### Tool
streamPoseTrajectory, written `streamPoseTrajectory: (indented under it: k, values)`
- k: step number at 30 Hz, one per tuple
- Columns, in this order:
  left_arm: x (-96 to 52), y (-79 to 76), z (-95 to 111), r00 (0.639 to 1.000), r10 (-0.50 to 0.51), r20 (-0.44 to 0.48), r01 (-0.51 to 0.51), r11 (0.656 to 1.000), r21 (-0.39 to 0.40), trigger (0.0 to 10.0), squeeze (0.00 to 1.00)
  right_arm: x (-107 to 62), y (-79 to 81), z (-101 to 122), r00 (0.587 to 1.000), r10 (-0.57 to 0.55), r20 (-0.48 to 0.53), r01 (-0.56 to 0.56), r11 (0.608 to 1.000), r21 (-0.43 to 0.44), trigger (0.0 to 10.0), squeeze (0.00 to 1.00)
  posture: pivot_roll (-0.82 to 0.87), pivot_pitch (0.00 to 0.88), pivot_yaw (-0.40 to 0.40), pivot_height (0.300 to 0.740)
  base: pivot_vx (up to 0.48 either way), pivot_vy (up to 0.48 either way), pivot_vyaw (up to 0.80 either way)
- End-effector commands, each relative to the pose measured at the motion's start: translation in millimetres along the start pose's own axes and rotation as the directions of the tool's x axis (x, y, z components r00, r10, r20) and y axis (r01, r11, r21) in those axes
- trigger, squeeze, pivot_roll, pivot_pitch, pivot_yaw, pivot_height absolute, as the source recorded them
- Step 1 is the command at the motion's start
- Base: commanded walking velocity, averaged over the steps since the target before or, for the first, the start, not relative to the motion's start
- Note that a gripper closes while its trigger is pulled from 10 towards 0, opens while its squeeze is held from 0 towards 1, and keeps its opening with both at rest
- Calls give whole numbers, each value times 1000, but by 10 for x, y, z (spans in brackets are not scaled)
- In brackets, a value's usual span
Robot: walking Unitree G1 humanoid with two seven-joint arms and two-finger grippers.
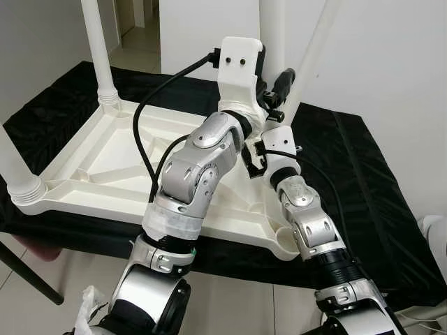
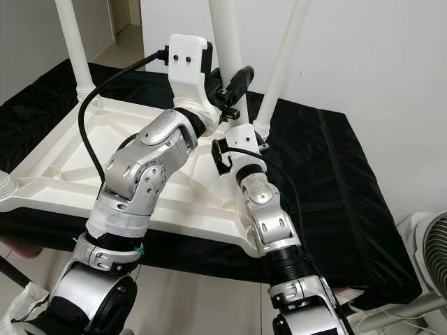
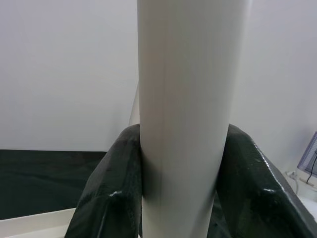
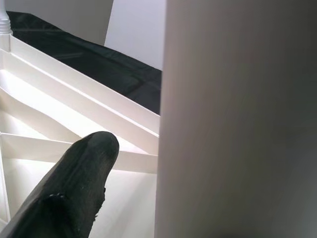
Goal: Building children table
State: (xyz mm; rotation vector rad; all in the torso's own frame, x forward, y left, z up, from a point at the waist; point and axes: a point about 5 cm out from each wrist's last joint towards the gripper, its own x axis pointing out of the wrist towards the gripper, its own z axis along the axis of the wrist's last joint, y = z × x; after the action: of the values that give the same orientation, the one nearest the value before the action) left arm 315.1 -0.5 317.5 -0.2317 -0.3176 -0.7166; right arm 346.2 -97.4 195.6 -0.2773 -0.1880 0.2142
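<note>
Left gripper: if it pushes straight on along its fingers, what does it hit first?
The white table leg already clamped between the left gripper's fingers. Beyond it, apparently the plain wall; depth unclear.

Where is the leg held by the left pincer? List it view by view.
Left eye: leg top centre, upright.
Right eye: top centre, beside slanted leg.
Left wrist: centre, clamped in left pincer.
Right wrist: blurred white mass beside black finger.
Shared landmark: black cloth.

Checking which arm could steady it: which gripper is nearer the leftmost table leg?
Right. The left gripper clamps a far table leg, farther from the leftmost table leg; the right gripper sits farther left.
</note>
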Motion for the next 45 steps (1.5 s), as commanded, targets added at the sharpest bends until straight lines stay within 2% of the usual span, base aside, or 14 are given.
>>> streamPoseTrajectory:
  k: [1, 6, 7, 8, 9, 16, 22, 29, 30, 39, 40, 45]
  values:
    - [43, -120, 83, 998, -57, 35, 57, 998, 21, 10000, 0, -21, -32, -80, 999, -3, -40, 3, 1000, -10, 10000, 0, -9, 0, -120, 740, 0, 0, 0]
    - [43, -119, 89, 998, -58, 37, 57, 998, 23, 10000, 0, -26, -15, -102, 999, 4, -54, -5, 1000, -16, 10000, 0, -9, 0, -121, 740, 0, 0, 0]
    - [43, -119, 89, 998, -58, 37, 57, 998, 23, 10000, 0, -27, -12, -102, 998, 6, -55, -7, 1000, -14, 6784, 0, -9, 0, -121, 740, 0, 0, 0]
    - [41, -124, 90, 998, -60, 38, 59, 998, 22, 10000, 0, -27, -4, -104, 998, 10, -57, -10, 1000, -7, 2902, 0, -8, 0, -120, 740, 0, 0, 0]
    - [41, -130, 92, 997, -62, 38, 61, 998, 24, 10000, 0, -27, -4, -108, 998, 6, -62, -6, 1000, -2, 0, 0, -8, 0, -121, 740, 0, 0, 0]
    - [39, -142, 87, 997, -67, 37, 66, 997, 26, 10000, 0, -25, -8, -109, 998, 6, -63, -6, 1000, -11, 0, 0, -6, 0, -122, 740, 0, 0, 0]
    - [32, -165, 84, 996, -84, 35, 82, 996, 38, 10000, 0, -26, 3, -113, 998, 1, -69, 1, 1000, 17, 0, 0, -5, 0, -123, 740, 0, 0, 0]
    - [11, -226, 47, 991, -135, 12, 134, 989, 57, 10000, 0, -32, -3, -119, 997, -22, -76, 24, 999, 28, 0, 0, -3, 0, -124, 740, 0, 0, 0]
    - [9, -231, 45, 990, -140, 13, 139, 989, 49, 10000, 1000, -31, -14, -124, 996, -29, -81, 32, 999, 31, 10000, 0, -3, 0, -124, 740, 0, 0, 0]
    - [-1, -215, 56, 991, -131, 15, 130, 990, 56, 10000, 976, -40, -55, -151, 994, -53, -97, 60, 996, 71, 10000, 0, -5, 0, -121, 740, 0, 0, 0]
    - [-5, -205, 69, 991, -131, 21, 130, 990, 51, 10000, 0, -42, -65, -155, 993, -60, -98, 67, 995, 76, 10000, 0, -5, 0, -121, 740, 0, 0, 0]
    - [-20, -187, 100, 991, -133, 34, 132, 990, 39, 10000, 0, -46, -86, -157, 992, -73, -100, 83, 992, 94, 10000, 0, -6, 0, -119, 740, 0, 0, 0]
